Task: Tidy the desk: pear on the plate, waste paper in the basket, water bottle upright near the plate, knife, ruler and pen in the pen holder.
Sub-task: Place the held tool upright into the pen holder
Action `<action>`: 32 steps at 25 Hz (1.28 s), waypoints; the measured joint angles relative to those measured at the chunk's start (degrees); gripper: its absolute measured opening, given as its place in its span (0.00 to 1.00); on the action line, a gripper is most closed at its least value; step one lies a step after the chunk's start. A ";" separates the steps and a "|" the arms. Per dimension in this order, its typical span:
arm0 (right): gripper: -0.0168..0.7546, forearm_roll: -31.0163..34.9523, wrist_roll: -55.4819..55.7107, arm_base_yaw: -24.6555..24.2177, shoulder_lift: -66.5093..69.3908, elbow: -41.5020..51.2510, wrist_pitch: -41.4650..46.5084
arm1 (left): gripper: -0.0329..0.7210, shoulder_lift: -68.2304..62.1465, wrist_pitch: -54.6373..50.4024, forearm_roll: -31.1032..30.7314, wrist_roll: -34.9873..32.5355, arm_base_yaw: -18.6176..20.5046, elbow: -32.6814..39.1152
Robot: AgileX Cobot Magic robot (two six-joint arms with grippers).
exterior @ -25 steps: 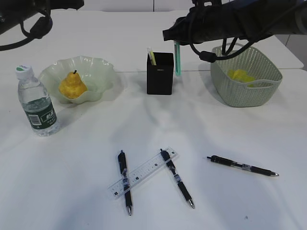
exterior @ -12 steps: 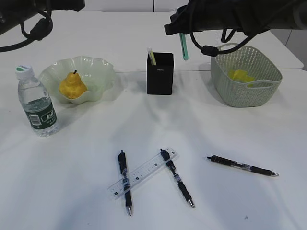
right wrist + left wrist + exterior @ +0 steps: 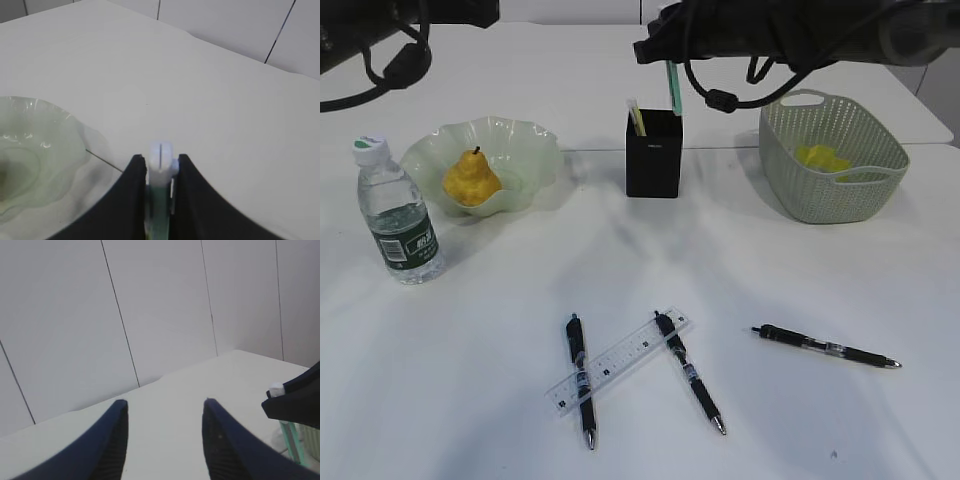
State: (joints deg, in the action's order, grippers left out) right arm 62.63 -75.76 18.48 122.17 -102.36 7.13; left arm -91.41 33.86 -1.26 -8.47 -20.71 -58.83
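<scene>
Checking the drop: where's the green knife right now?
Exterior view, top centre: the knife hangs upright in the right pincer, its lower end just above the pen holder, left of the basket.

Bright even light, soft faint shadows; wrist views slightly blurred.

Below right fingers (image 3: 673, 75): holder (image 3: 653, 155) mouth, a yellow-white stick (image 3: 636, 117) at its left side.
Right of them: basket (image 3: 832, 160), bare desk (image 3: 720, 240) between it and the holder.
Left of them: plate (image 3: 485, 160), then bottle (image 3: 398, 212).
Near desk: ruler (image 3: 618, 361) crossing two pens (image 3: 580, 380).
</scene>
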 joint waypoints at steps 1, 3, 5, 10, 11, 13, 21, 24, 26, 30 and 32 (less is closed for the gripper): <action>0.19 0.14 0.00 0.24 0.33 -0.42 0.00 | 0.50 0.00 -0.12 -0.14 0.00 0.00 0.00; 0.19 0.66 0.00 0.23 1.28 -1.53 0.03 | 0.50 0.00 -0.25 -1.08 0.00 0.00 0.00; 0.19 1.82 0.00 0.23 2.50 -3.18 0.14 | 0.50 0.00 -0.34 -2.30 -0.06 0.00 0.00; 0.19 4.61 0.00 0.23 7.10 -7.55 -0.22 | 0.50 0.00 -0.61 -3.25 -0.06 0.00 0.00; 0.19 4.73 0.00 0.23 8.01 -8.53 -0.22 | 0.50 0.00 -0.72 -3.72 -0.14 0.00 0.00; 0.19 4.84 0.00 0.23 9.43 -10.35 -0.22 | 0.50 0.00 -0.95 -4.69 -0.14 0.00 0.00; 0.19 5.38 -0.04 0.23 11.99 -12.78 -3.25 | 0.50 0.00 -1.42 -5.26 -0.14 0.00 0.00; 0.19 5.62 -0.04 0.23 13.51 -13.36 -3.77 | 0.50 0.00 -1.42 -5.93 -0.14 0.00 0.00; 0.19 5.75 -0.04 0.23 14.16 -13.65 -3.90 | 0.50 0.00 -1.52 -6.61 -0.14 0.00 0.00; 0.19 6.68 -0.04 0.23 14.63 -14.02 -4.29 | 0.50 0.00 -1.52 -7.35 -0.14 0.00 0.00; 0.19 6.95 -0.04 0.23 14.63 -14.23 -4.97 | 0.50 0.00 -1.52 -7.48 -0.14 0.00 0.00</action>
State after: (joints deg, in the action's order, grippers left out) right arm 69.58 -75.80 18.71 136.80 -116.58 2.17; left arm -91.41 32.35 -8.74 -8.61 -20.71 -58.83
